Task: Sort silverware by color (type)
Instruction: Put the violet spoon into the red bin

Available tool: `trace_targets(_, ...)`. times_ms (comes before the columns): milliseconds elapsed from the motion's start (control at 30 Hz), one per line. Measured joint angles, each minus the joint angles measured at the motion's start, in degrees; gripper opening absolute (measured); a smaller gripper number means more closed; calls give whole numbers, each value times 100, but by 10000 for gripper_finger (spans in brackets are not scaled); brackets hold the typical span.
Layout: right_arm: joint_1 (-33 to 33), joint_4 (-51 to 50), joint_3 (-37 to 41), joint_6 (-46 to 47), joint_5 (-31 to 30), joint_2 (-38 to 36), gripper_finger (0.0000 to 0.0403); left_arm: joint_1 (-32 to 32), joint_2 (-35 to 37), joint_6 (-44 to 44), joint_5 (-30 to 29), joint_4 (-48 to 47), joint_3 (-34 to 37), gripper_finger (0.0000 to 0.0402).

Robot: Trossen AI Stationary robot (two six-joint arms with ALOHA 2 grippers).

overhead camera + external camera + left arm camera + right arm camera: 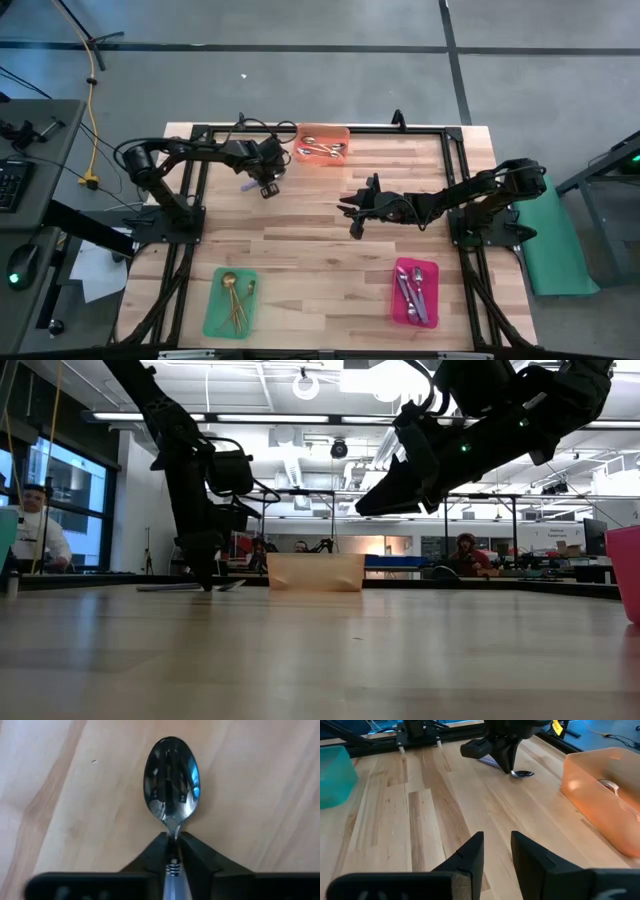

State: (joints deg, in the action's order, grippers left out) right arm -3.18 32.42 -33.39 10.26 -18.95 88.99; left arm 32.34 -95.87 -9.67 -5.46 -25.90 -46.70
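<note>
The left end effector (173, 851) is down on the wooden tabletop (310, 235), just beside the orange tray (322, 145). Its fingers (150, 860) pinch the neck of a purple-handled spoon (172, 785), whose shiny bowl lies flat on the wood, poking out past the fingertips. The right end effector (496, 851) hangs over the middle of the tabletop, well apart from the spoon, fingers a narrow gap apart and holding nothing. The rest looks sorted: silver spoons (322, 150) in the orange tray at the far edge, gold spoons (235, 298) in the green tray (230, 302), more purple-handled ones (413, 292) in the pink tray (414, 291).
</note>
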Motion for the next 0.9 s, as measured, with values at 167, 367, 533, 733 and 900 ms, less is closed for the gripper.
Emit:
trace_targets(167, -5, -85, 0, 17, 116, -17, 87, -52, 191, -14, 204, -188, 18, 11)
trace_targets(367, -233, -1071, 7, 37, -27, -576, 87, -425, 611, 170, 344, -394, 42, 5)
trace_targets(533, -502, -1186, 7, 158, -467, -647, 87, -848, 1162, 599, 355, 269, 474, 1)
trace_targets(733, -697, -494, 4, 371, -466, -248, 87, -1411, 1926, 1455, 640, 1944, 1299, 1)
trace_targets(900, -787, 798, 4, 152, -477, 327, 87, -1949, 2284, 2042, 684, 4131, 1944, 1)
